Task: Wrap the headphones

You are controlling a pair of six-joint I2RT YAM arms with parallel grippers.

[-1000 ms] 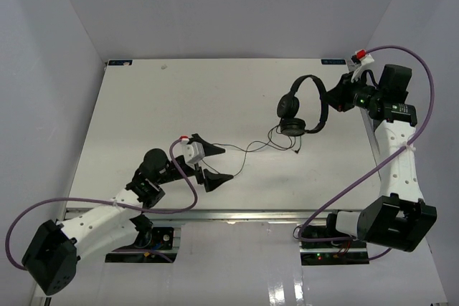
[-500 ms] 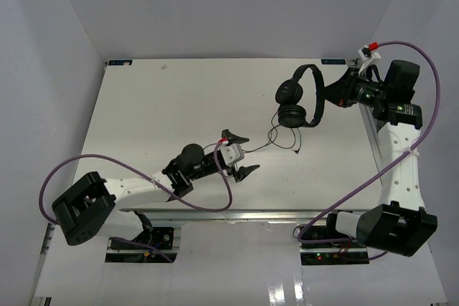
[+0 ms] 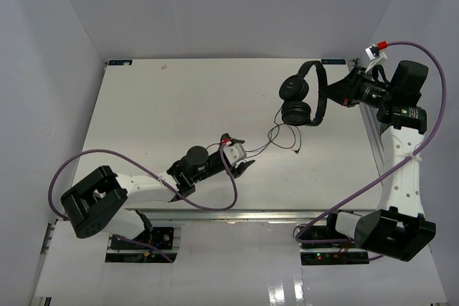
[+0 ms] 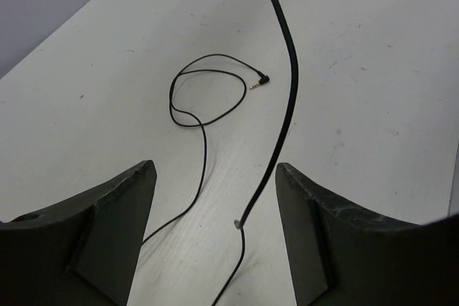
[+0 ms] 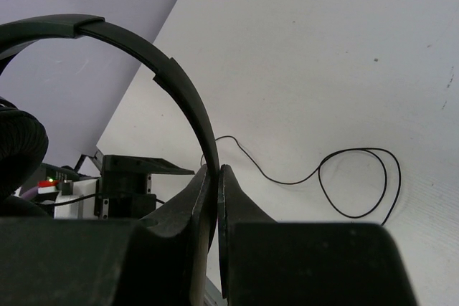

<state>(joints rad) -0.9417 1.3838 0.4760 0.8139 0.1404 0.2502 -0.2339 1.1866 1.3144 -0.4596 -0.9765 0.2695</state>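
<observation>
Right wrist view cuts off earcups, shows headband arc and part of an earcup. Right end effector (image 3: 337, 93) pressed on headband, holding headphones (image 3: 304, 102) above table (image 3: 143, 105) near far right edge. Left end effector (image 3: 240, 157) spread near table middle, cord (image 4: 204, 141) between fingers; contact unclear. Broad bare surface far left. Plug (image 4: 262, 82) sharp only in left wrist view.
</observation>
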